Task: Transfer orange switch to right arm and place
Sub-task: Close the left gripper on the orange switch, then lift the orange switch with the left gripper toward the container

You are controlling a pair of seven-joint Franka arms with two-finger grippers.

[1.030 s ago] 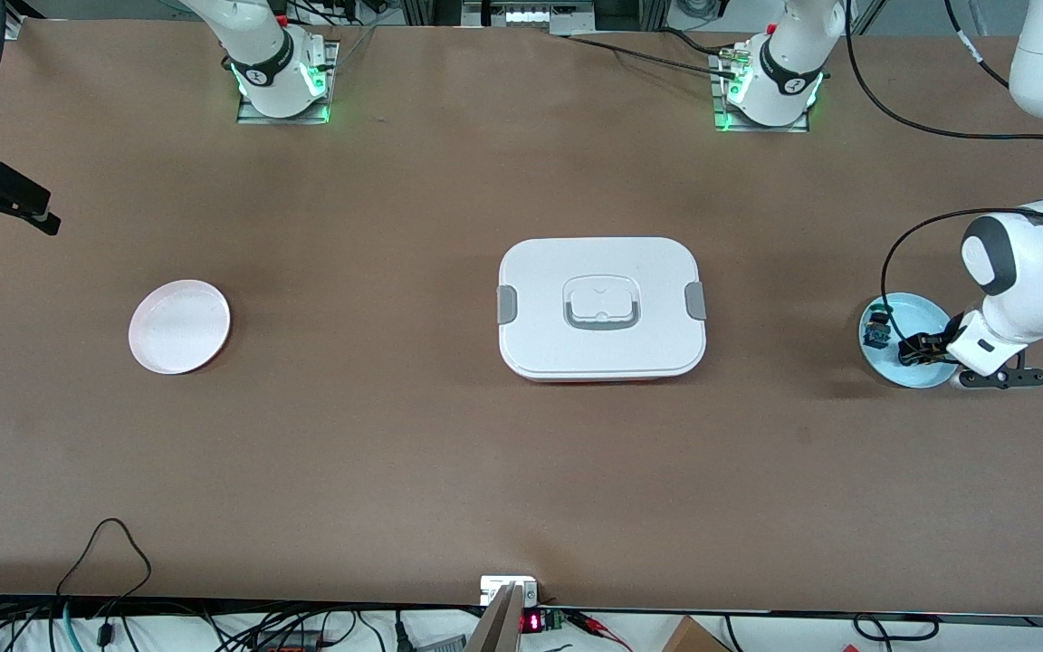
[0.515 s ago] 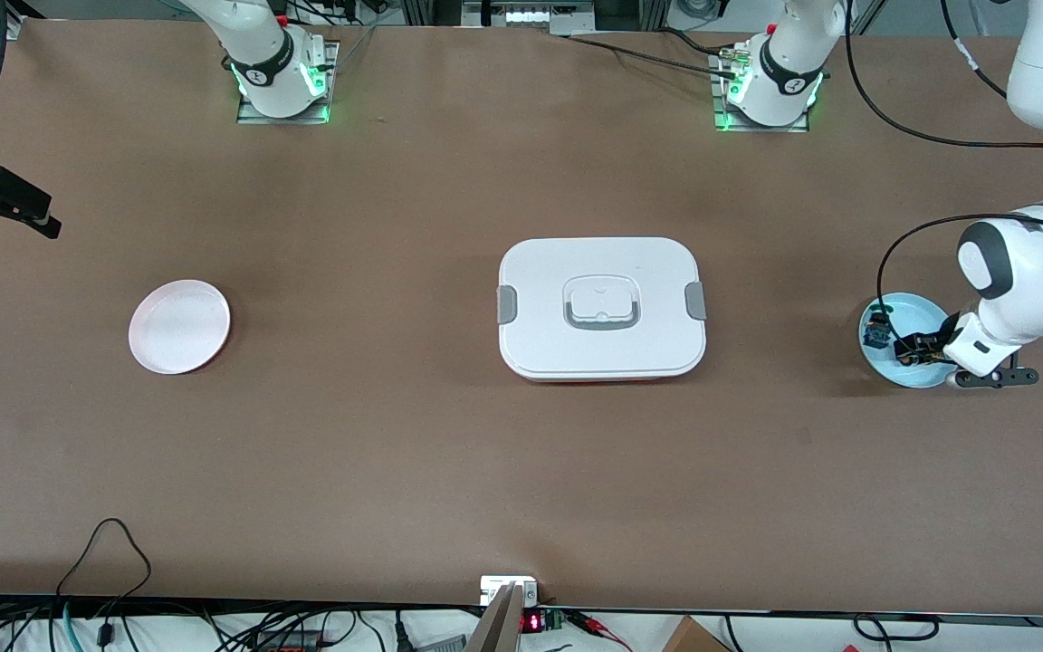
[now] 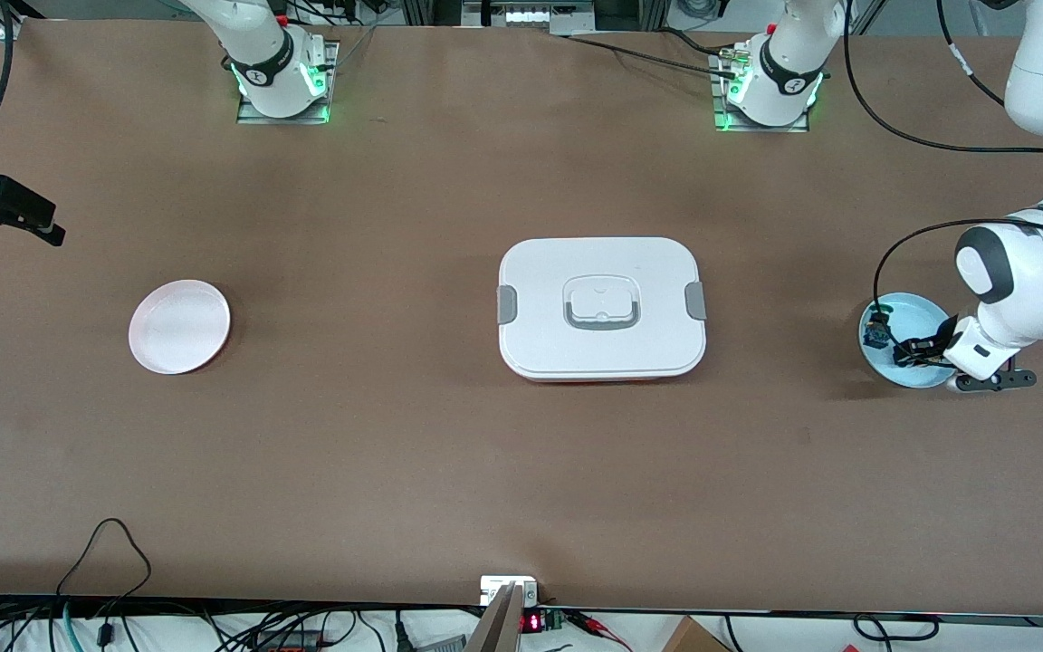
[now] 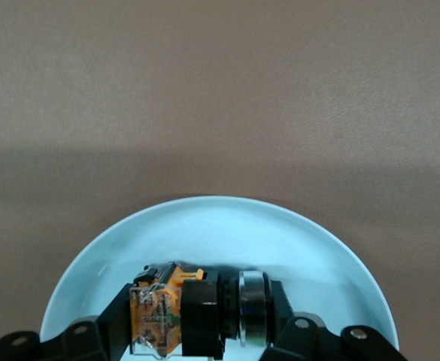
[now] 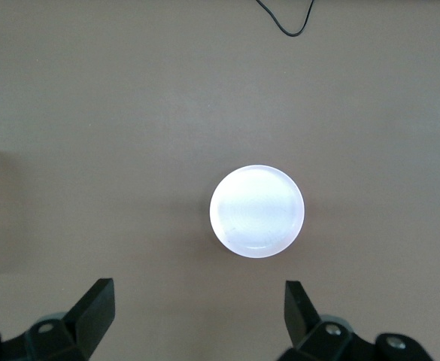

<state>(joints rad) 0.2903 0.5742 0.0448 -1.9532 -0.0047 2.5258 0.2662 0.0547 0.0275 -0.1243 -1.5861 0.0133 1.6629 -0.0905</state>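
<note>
Spreading across almost the whole front frame, the brown table (image 3: 449, 453) carries a white lidded box (image 3: 601, 308) at centre frame and a white plate (image 3: 179, 326) at middle left. At the frame's right edge sits a pale blue dish (image 3: 915, 321), and the left arm bends down to it, its left gripper (image 3: 918, 351) lowered into the dish. In the left wrist view the orange switch (image 4: 197, 312) lies on its side in the dish at the bottom centre, directly between the black fingers (image 4: 295, 331), which are closing on its two ends. A blue-and-green small switch (image 3: 875, 333) rests by the dish's rim. The right gripper (image 5: 197, 312) waits at the front frame's left edge with its jaws spread wide, holding nothing.
</note>
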